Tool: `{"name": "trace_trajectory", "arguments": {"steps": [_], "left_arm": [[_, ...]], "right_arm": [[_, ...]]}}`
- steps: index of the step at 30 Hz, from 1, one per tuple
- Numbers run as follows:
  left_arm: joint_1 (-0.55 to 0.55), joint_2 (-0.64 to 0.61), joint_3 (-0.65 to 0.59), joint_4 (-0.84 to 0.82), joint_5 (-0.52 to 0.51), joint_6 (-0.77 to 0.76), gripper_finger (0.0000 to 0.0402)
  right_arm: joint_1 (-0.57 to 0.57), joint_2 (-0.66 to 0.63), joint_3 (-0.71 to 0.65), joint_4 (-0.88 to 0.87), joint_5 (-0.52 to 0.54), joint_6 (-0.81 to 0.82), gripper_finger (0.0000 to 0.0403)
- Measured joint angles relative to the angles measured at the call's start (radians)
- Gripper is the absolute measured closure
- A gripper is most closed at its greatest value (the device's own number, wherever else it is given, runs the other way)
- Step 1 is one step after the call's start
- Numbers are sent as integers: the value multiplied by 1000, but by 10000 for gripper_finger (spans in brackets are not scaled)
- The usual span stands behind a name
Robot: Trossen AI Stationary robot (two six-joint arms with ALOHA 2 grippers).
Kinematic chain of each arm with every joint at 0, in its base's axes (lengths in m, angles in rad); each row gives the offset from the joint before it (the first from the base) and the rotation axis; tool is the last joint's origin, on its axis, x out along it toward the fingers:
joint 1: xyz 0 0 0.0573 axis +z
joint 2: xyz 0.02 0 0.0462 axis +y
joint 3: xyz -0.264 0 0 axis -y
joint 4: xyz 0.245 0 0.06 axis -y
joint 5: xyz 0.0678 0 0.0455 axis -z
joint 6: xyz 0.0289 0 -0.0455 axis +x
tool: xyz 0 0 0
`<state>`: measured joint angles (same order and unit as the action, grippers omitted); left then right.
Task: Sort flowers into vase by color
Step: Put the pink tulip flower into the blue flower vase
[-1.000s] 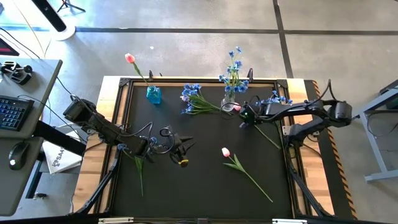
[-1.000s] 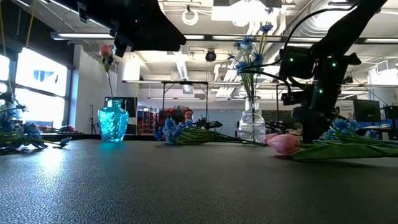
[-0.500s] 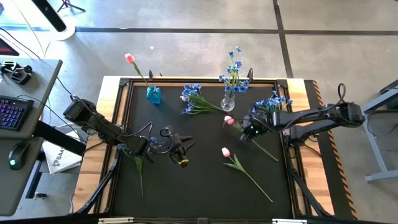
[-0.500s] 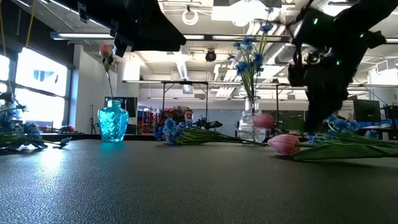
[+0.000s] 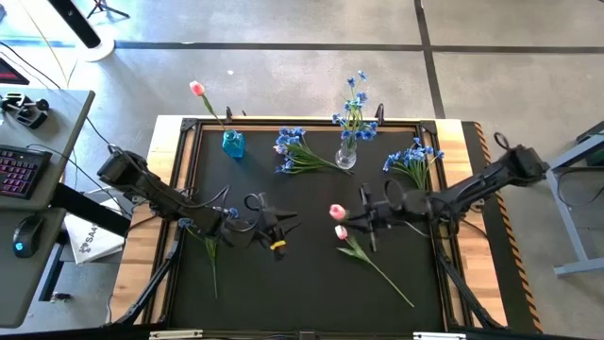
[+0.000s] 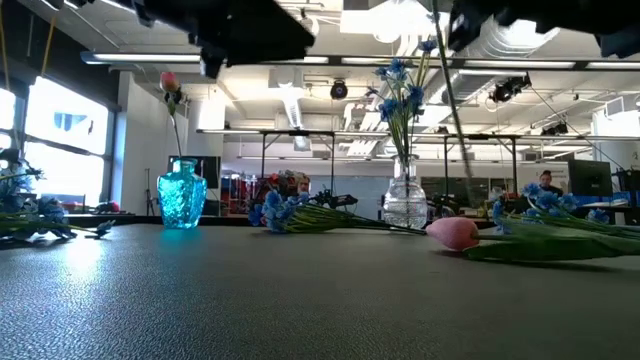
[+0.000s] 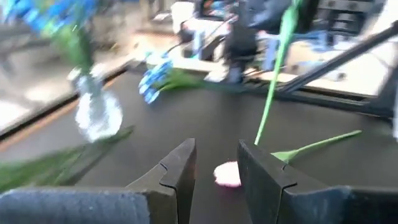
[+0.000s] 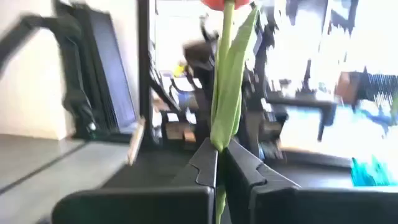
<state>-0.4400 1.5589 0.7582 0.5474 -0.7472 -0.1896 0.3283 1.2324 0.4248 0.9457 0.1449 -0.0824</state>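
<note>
Gripping a pink tulip by its stem, the right gripper hovers mid-table; the left gripper waits half-open, empty. Each vase holds flowers; one tulip and three blue bunches remain.

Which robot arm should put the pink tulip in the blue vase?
The left one, after the right hands it over. The right hand is shut on the green-stemmed pink tulip above mid-table. The left hand holds nothing, and it waits nearer the small blue glass vase.

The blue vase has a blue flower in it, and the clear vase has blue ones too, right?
Not quite. The blue vase holds a pink tulip, not a blue flower. The high view shows it, and so does the low view. The clear vase does hold blue flowers.
</note>
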Motion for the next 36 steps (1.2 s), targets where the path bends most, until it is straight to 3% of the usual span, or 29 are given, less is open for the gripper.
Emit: {"name": "trace_trajectory", "arguments": {"steps": [5, 8, 18, 27, 31, 36], "left_arm": [[5, 74, 2, 310, 151, 228, 298], [17, 133, 19, 393, 208, 292, 298], [73, 321, 174, 389, 232, 402, 284], [97, 342, 244, 383, 218, 404, 242], [100, 342, 258, 381, 260, 409, 252], [100, 342, 266, 377, 292, 410, 294]], "right_arm": [[27, 61, -1, 153, -3, -58, 400], [28, 101, -1, 177, -3, -52, 400], [17, 182, -1, 196, 4, -57, 400], [17, 185, -2, 228, 5, -51, 400], [17, 185, -2, 226, 5, -49, 400], [20, 185, -1, 226, 1, -31, 390]]}}
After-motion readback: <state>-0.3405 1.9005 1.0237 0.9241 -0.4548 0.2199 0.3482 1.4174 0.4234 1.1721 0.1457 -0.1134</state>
